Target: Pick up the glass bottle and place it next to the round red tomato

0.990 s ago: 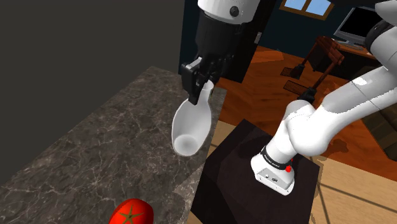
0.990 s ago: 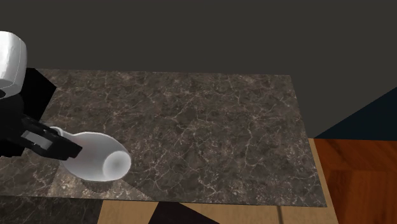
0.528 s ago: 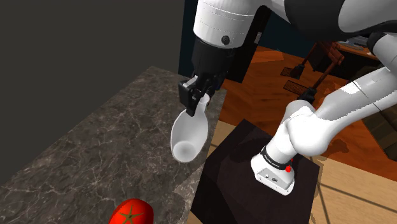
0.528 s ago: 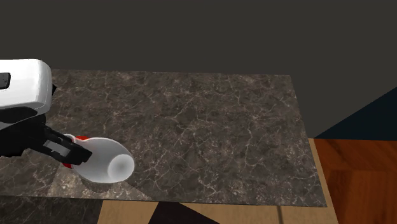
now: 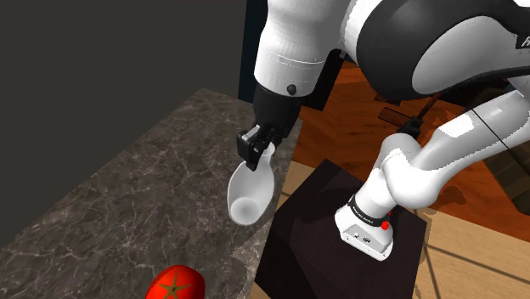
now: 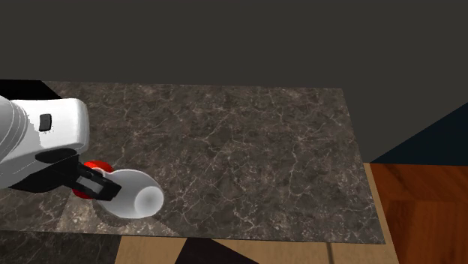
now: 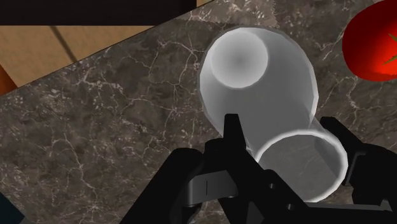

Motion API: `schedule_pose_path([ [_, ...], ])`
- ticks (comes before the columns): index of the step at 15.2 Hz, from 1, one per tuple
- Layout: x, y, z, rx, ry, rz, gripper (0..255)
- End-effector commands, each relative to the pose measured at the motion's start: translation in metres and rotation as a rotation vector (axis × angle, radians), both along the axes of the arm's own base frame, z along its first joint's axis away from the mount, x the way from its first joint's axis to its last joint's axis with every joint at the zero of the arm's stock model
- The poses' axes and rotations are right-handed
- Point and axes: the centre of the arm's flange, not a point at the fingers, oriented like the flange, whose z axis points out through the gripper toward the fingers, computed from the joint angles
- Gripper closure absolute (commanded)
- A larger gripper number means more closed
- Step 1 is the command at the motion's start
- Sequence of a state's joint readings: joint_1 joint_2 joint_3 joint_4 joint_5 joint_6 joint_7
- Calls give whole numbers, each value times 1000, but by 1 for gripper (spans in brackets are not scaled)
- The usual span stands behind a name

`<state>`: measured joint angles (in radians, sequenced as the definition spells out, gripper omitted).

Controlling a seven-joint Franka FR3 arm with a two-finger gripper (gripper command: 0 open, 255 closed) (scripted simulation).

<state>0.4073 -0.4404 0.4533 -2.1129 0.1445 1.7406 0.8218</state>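
Since a second ago your fingers (image 7: 231,137) have carried the white bottle (image 7: 261,83) nearer the tomato (image 7: 375,44). They clamp its neck, so the body hangs tilted beyond their tips, clear of the tabletop (image 5: 127,195), ready for setting down.

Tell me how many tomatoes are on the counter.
1. The red tomato lies on the dark marbled counter at the shoulder view's bottom edge, apart from the white bottle clasped by the gripper. The arm may hide others.
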Motion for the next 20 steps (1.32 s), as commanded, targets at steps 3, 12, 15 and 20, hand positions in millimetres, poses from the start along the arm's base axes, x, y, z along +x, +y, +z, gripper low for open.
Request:
schedule_pose_path([
  [3,0,0,-20,1,-1,0,255],
  [12,0,0,-68,1,-1,0,255],
  [15,0,0,-84,1,-1,0,255],
  [20,0,0,-97,1,-1,0,255],
])
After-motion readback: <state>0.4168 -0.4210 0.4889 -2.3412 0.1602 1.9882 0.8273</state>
